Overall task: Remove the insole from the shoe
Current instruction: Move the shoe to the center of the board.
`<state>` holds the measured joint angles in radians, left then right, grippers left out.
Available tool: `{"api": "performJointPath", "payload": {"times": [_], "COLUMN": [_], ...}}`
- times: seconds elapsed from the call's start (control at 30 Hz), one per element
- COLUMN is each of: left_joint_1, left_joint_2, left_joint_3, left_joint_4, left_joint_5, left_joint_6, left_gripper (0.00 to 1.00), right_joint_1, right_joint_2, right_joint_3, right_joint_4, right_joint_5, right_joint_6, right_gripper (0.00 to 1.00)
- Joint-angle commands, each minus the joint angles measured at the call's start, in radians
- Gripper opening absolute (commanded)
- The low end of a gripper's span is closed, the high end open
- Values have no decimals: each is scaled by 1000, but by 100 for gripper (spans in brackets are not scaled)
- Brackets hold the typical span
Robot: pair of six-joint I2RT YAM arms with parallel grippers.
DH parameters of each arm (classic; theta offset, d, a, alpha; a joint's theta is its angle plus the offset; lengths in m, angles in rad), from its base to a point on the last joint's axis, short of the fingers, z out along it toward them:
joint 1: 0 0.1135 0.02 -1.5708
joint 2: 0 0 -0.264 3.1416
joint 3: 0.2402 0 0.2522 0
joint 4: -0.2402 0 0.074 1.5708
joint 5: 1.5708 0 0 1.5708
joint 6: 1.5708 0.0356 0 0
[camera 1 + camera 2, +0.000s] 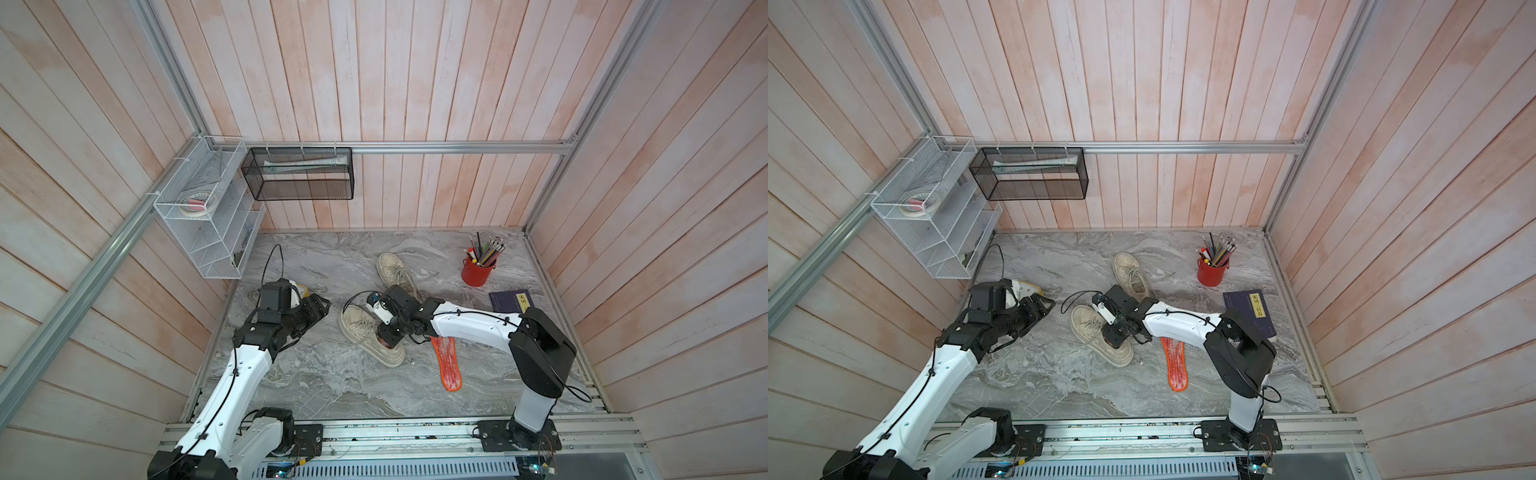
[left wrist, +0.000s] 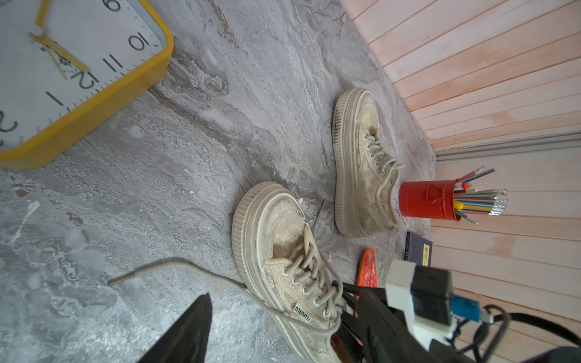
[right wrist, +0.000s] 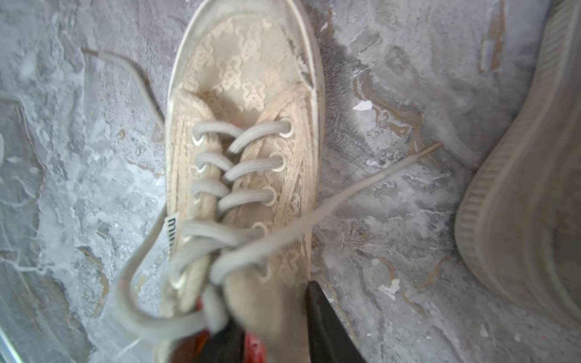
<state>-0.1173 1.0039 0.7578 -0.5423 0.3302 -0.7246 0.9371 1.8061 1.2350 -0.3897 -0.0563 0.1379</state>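
One grey marble desk carries all the things, and two arms reach over it from the near edge. A yellow clock lies flat at the left side, mostly hidden under the left arm in both top views. Two beige shoes stand in the middle: the far shoe nearer the back wall, the near shoe just before it, with loose laces. A dark book lies at the right, and a red cup of pencils stands behind it. An orange loose insole lies flat on the desk, just right of the near shoe. The left hand hangs open and empty, left of the near shoe and apart from it. The right hand is at the heel opening of the near shoe; one finger is outside the shoe's side and the other inside, so the jaws stand partly apart, but whether they pinch something I cannot tell. The insole shows red inside this opening, in the shoe.
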Motion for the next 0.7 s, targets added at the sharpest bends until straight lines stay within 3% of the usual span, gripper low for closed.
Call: {"api": "performJointPath", "payload": {"times": [0.0,0.07,0.2,0.4,0.53,0.67], "left_joint_1": [-17,-26,-36,-43,-43,-45], "left_joint_2": [23,50,139,279,345,388], "left_joint_3": [-33,-39,-19,18,34,40], "left_joint_4": [61,92,134,165,186,219], "left_joint_5": [31,36,49,87,94,100], "left_joint_6": [27,30,37,100,114,101], "left_gripper": [77,77,80,82,82,82], "right_joint_1": [2,2,-1,33,78,93], "right_joint_2": [-51,-113,-225,-286,-270,-229], "right_joint_3": [74,85,34,-165,-209,-221], "right_joint_4": [-63,-62,8,345,417,414], "right_joint_5": [60,90,121,76,73,86], "right_joint_6": [127,281,793,1441,1666,1766], "right_gripper": [41,44,45,46,49,50]}}
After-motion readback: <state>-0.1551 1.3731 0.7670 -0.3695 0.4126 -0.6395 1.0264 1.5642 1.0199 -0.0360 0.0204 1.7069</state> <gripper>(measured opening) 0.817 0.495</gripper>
